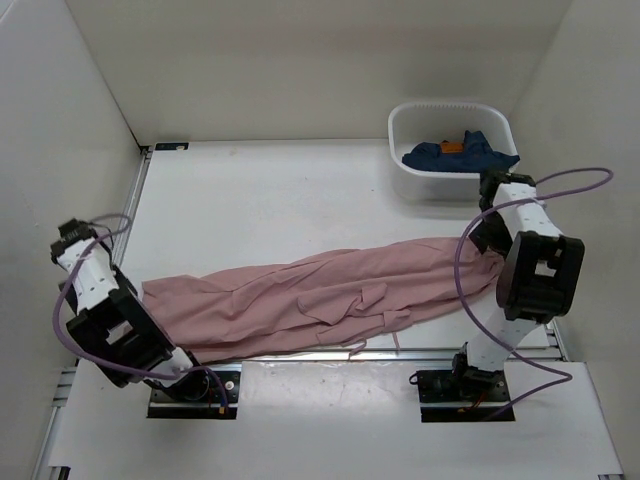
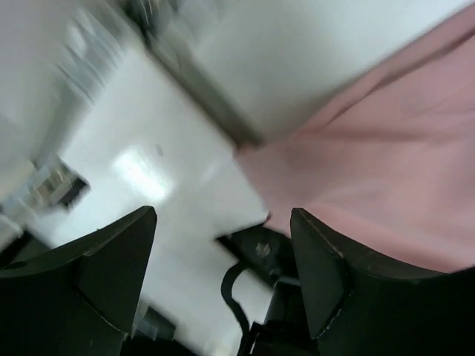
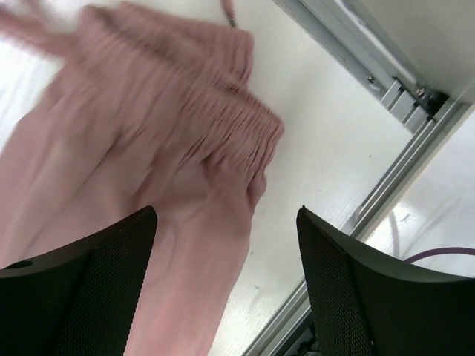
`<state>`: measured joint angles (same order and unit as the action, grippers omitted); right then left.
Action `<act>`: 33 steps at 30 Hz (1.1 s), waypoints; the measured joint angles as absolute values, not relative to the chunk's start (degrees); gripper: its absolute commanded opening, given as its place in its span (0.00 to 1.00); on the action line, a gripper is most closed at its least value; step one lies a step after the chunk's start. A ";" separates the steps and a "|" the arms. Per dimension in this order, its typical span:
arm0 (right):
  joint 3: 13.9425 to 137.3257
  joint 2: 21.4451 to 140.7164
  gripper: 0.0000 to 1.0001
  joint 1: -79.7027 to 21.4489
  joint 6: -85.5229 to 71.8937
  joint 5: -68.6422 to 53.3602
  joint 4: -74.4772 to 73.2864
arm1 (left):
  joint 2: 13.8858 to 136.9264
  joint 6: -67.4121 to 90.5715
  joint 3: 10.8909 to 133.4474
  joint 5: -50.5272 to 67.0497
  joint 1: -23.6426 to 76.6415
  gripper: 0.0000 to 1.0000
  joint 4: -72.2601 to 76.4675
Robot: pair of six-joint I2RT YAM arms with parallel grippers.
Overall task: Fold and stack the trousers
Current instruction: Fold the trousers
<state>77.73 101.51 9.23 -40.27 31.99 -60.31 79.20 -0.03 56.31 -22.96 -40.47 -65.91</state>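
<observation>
Past the left gripper (image 2: 223,213) everything looks blurry, and the trousers (image 2: 386,163) run off the picture's right edge. Ahead of the right gripper (image 3: 226,211), their top-left part is smeared and cut off.

We see the trousers (image 1: 320,295): dusty pink, thin, very wrinkled fabric, unfolded. They lie flat in one long slanted band. We take the white tub (image 1: 440,188) as landmark. The waist end lies closest to it, on the tub's near side and apart from it. The legs run away from the tub, leftward and nearer. The waistband (image 3: 223,111) is gathered elastic. A thin pink drawstring (image 3: 228,11) pokes out beyond it.
</observation>
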 measured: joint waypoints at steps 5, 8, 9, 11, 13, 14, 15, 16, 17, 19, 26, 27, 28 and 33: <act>77.73 95.96 0.78 -1.41 -43.00 38.06 -62.67 | 78.65 0.05 68.69 -18.94 -32.40 0.83 -63.16; 77.73 94.13 0.69 -8.71 -45.82 40.32 -64.53 | 78.26 -0.01 63.72 -16.45 -22.57 0.82 -62.46; 77.60 93.71 0.63 -11.46 -47.05 40.73 -65.04 | 78.54 0.01 60.12 -15.44 -18.81 0.82 -62.04; 76.12 92.88 0.55 -15.29 -48.77 40.51 -64.88 | 79.70 -0.01 53.17 -14.59 -12.49 0.82 -61.21; 73.03 92.05 0.40 -17.37 -49.89 38.65 -64.31 | 81.23 -0.08 46.68 -14.85 -7.70 0.82 -59.99; 71.16 91.98 0.34 -17.61 -50.52 37.15 -63.70 | 82.35 -0.03 44.10 -15.51 -5.91 0.81 -59.22; 69.28 92.23 0.26 -17.52 -51.00 35.59 -63.13 | 83.48 -0.03 42.30 -16.32 -4.73 0.81 -58.26; 67.88 92.75 0.22 -17.34 -51.27 34.30 -62.61 | 84.95 -0.14 41.04 -16.99 -3.73 0.81 -57.17; 66.67 93.93 0.18 -17.12 -51.96 32.86 -62.02 | 86.28 -0.51 41.19 -17.69 -2.96 0.81 -57.58; 65.80 97.30 0.14 -16.49 -52.73 30.37 -60.29 | 88.20 -1.06 42.46 -18.68 -2.11 0.78 -57.87; 72.77 110.67 0.13 -14.90 -54.08 25.85 -58.48 | 98.78 -2.31 56.34 -21.58 -1.96 0.77 -53.91; 74.61 111.50 0.13 -14.59 -54.26 25.50 -58.37 | 100.14 -2.22 59.13 -21.71 -1.98 0.77 -51.55; 75.99 111.94 0.13 -14.44 -54.52 25.28 -58.00 | 101.49 -2.04 61.91 -21.71 -1.98 0.78 -48.77; 81.12 112.46 0.39 -14.37 -52.51 24.10 -54.57 | 104.81 -1.02 69.78 -20.75 -2.00 0.86 -38.20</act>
